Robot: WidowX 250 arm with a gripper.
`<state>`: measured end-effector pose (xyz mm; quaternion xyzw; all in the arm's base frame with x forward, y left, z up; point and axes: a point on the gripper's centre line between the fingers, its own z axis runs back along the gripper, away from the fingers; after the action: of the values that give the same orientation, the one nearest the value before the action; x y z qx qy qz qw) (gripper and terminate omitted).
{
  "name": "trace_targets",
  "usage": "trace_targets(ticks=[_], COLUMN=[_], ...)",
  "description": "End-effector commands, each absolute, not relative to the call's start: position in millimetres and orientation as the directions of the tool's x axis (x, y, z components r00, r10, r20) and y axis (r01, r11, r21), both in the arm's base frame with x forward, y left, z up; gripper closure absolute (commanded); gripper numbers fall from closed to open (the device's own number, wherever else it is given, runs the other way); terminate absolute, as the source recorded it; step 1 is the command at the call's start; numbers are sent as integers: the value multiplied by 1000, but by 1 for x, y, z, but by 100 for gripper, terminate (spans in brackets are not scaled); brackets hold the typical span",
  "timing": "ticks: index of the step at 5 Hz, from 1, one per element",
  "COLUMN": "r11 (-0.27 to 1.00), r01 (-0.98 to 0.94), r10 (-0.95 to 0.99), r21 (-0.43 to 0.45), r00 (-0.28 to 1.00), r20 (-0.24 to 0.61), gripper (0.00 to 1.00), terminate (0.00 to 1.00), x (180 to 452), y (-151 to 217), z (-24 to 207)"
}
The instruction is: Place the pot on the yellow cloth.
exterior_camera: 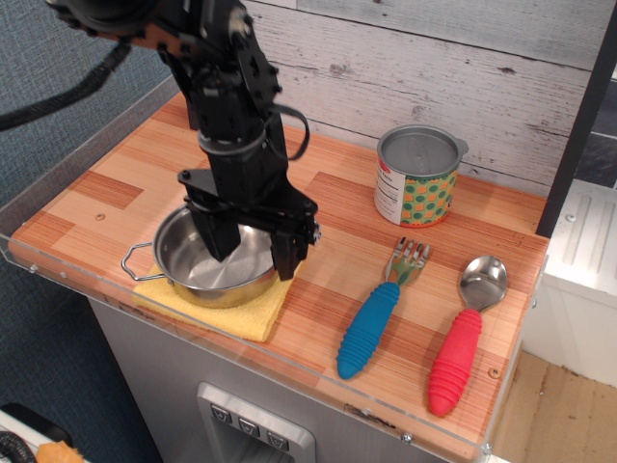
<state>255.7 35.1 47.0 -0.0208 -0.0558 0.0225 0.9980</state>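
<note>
Pot (214, 272) sits on yellow cloth (231, 311) at tabletop (328, 203) front edge. Gripper (254, 241) above pot's rim, jaws spread apart, grasping nothing. Can (416, 177) well apart.

wooden counter (337, 207): cloth (236, 313), can (416, 177), fork (378, 311), spoon (465, 338)

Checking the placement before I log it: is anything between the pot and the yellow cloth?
Nothing visible. The pot sits directly on the yellow cloth, whose edge shows along the pot's front and right. The open gripper straddles the pot's right rim, one finger inside and one outside. The can stands well away.
</note>
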Motion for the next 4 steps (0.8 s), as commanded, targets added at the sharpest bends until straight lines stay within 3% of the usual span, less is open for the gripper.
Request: trace_targets(ticks=[1, 3, 4], r11=[999, 994, 991], r01=[-43, -91, -126], r10=[40, 74, 114], r21=[12, 68, 41], r00=[978, 973, 968], r20=[206, 217, 224], gripper=[0, 0, 0], terminate=[0, 0, 0], x=[276, 305, 308], y=[44, 65, 83], z=[89, 113, 111])
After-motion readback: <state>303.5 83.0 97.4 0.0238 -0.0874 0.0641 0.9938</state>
